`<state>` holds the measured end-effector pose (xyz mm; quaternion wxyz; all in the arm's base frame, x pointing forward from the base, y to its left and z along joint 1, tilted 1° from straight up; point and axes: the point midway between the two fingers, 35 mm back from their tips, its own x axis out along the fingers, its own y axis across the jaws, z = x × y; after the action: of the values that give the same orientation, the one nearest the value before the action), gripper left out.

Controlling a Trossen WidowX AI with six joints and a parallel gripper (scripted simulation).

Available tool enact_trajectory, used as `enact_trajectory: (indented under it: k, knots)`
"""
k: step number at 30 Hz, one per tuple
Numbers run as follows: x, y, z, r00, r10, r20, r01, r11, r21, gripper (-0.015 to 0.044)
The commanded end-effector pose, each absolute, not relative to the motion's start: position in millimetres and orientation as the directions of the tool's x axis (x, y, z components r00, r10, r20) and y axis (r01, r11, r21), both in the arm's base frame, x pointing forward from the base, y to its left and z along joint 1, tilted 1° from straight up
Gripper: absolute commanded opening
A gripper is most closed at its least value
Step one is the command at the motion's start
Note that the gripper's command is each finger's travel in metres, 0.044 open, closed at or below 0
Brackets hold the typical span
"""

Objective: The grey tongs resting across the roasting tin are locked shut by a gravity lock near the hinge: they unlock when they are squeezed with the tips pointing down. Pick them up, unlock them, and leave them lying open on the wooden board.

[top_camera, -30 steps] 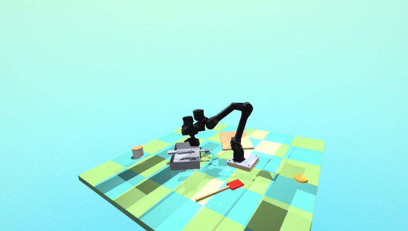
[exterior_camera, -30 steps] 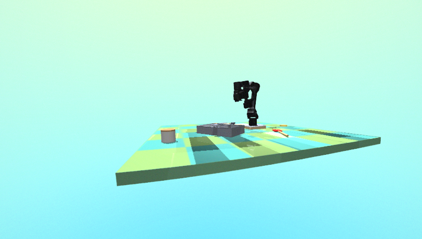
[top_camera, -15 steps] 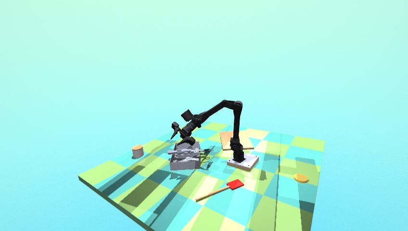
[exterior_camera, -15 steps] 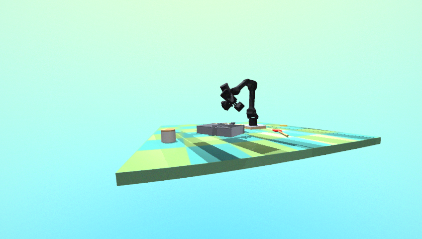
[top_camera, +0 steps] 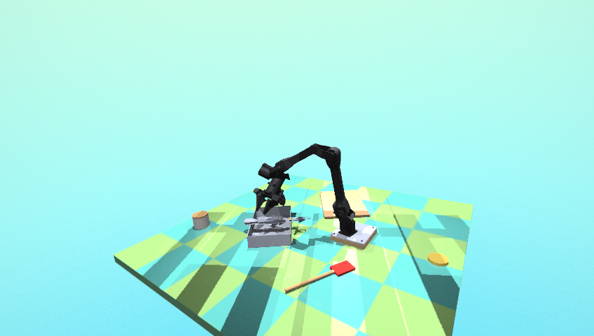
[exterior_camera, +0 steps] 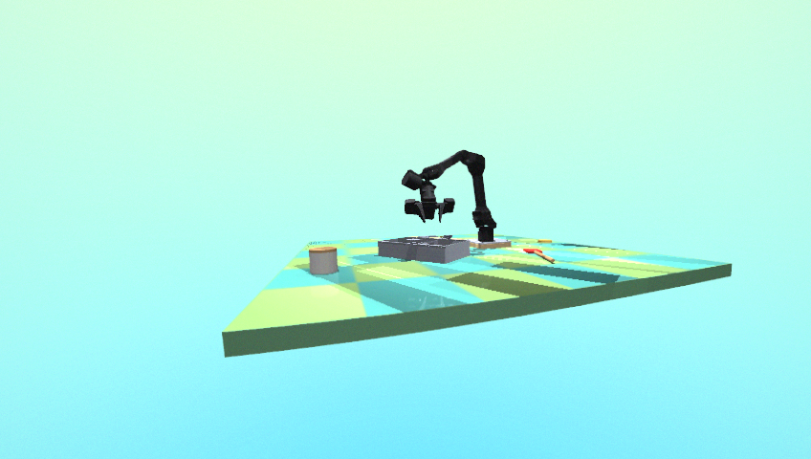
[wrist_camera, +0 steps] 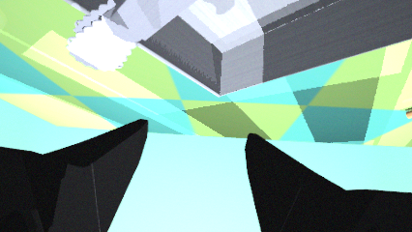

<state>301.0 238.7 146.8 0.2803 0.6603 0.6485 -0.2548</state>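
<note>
The grey tongs lie across the roasting tin, with both ends past its walls. In the top view their darker, narrow end points right, toward the arm's base. Their scalloped tip end shows at the upper left of the wrist view. They look shut; the lock cannot be made out. My gripper is partly open and empty, tilted downward above the tin and tongs, touching neither. The wooden board lies behind the arm's base in the top view, with nothing on it.
A grey jar with an orange lid stands beyond the tin, left in the top view. A red spatula lies at the front there. A yellow disc lies far right. The arm's base plate sits between board and spatula.
</note>
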Motion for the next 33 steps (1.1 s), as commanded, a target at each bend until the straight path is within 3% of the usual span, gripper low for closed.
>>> enact_trajectory:
  k: [1,8,33]
  knots:
    - [307,165,118,-0.169,0.459,-0.872,0.846,-0.386,-0.367,0.0260]
    - [297,127,118,-0.327,0.346,-0.879,0.670,-0.571,-0.474,0.0260]
    - [291,134,117,-0.328,0.347,-0.879,0.670,-0.571,-0.475,0.0260]
